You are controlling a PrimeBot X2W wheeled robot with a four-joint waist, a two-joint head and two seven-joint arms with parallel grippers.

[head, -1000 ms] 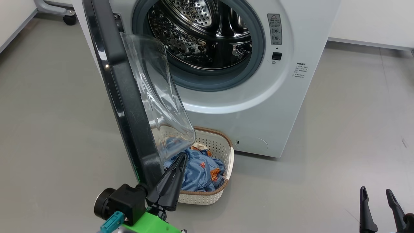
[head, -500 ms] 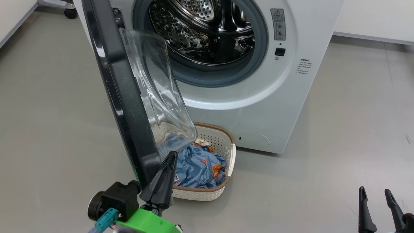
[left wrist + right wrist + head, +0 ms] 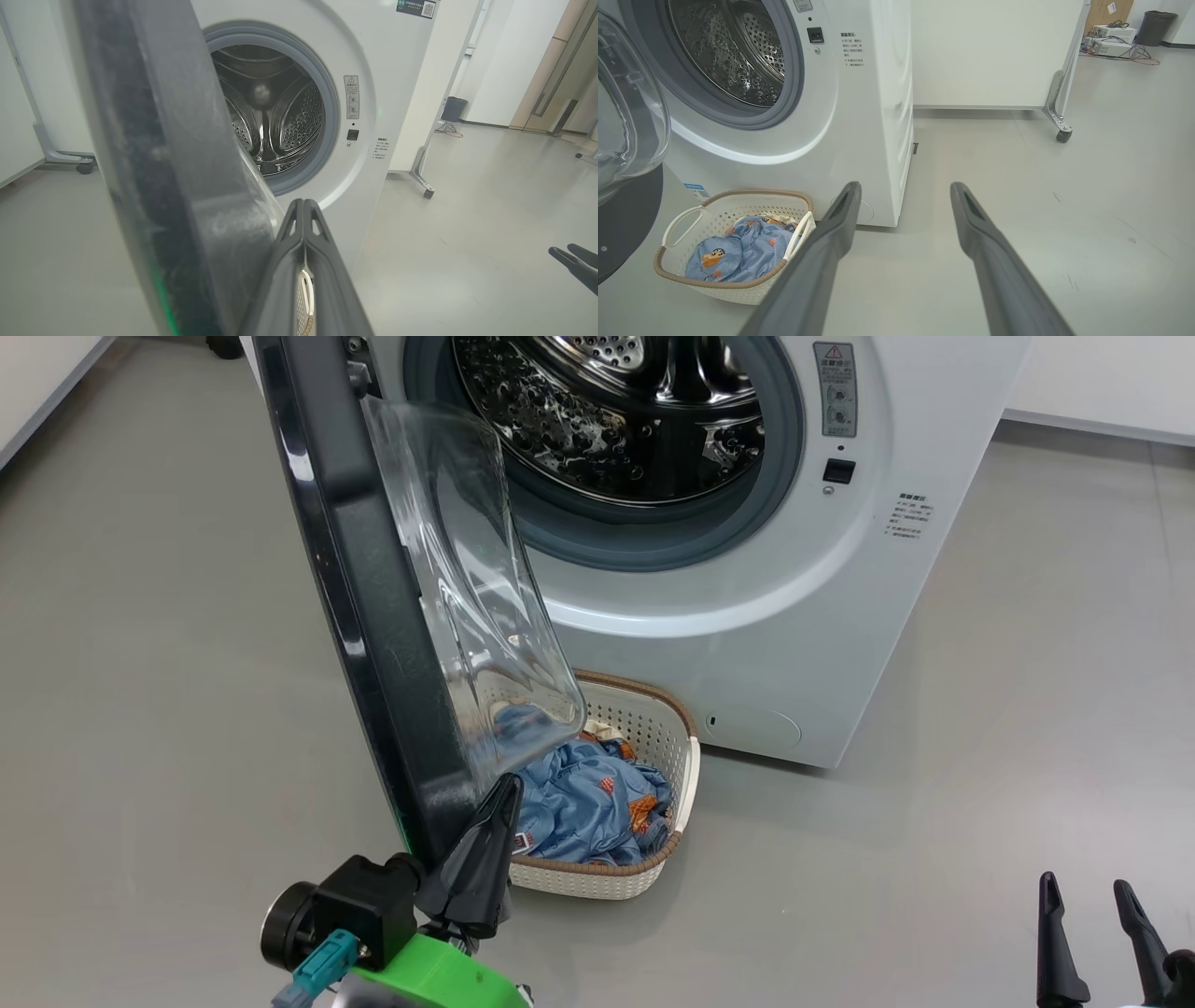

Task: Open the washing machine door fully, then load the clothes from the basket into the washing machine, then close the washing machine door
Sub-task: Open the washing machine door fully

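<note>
- Black fingers of the left end effector (image 3: pixel 509 793) are pressed together with nothing between them. They lie along the inner side of the door's lower rim, out in front of the washing machine (image 3: pixel 766 644), and look to be touching it.
- Right end effector (image 3: pixel 1085 887) is spread wide and empty, well above the floor (image 3: pixel 934 784), well out from the washing machine's front right corner.
- Door (image 3: pixel 345 569) stands out roughly square to the washing machine's front, hinged at its left side. I judge the first step mostly done, with perhaps some swing left before it is fully open.
- Basket (image 3: pixel 714 283) sits on the floor at the foot of the washing machine, below the opening, with the clothes (image 3: pixel 579 803) heaped inside.
- Drum (image 3: pixel 635 411) looks bare, so loading and closing the door are both left to do.
- Room: the door's glass bowl (image 3: pixel 467 597) overhangs the basket's left end, which makes a reach from that side cramped. The floor out from the washing machine's right front is open, a freer way in to the basket. The grey gasket (image 3: pixel 784 476) is the lip the clothes must clear.
</note>
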